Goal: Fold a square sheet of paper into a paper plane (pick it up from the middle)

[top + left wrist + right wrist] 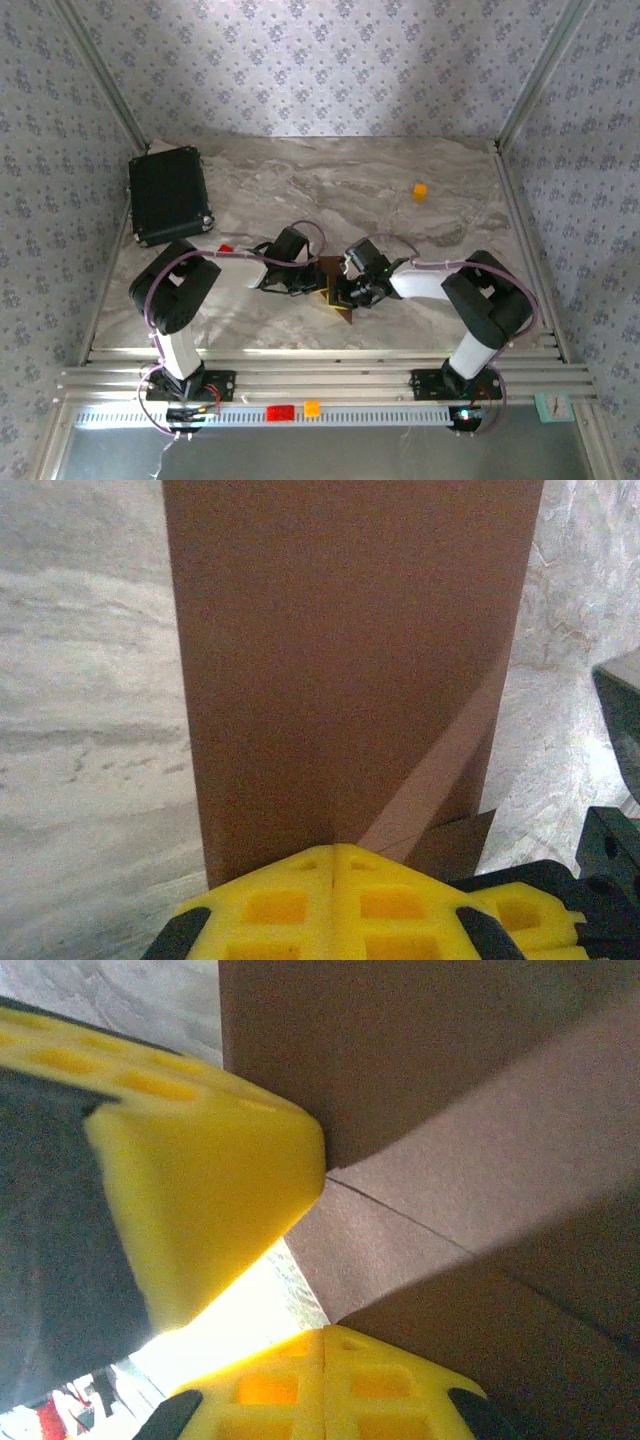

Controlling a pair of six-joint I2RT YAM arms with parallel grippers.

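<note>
Dark brown paper sheet [338,292], thin and matte, sits toward 6 o'clock on the grey marbled tabletop [430,230]. It lies between the left gripper [318,290] and the right gripper [348,296]. From above we make out only a narrow brown sliver ending in a point at 6 o'clock, because the black wrists cover the rest.

In the left wrist view the paper [340,660] is a tall flat band with straight edges. A diagonal crease runs toward 5 o'clock, and the frame cuts off the top. The left gripper's yellow, waffle-textured foam pads [290,900] are pressed together on its lower edge.

In the right wrist view, matching pads [270,1385] clamp overlapping flaps; we cannot count the layers.

A black rectangular hard case [168,195] lies at 10 o'clock, and a small orange block [420,190] at 1 o'clock.
</note>
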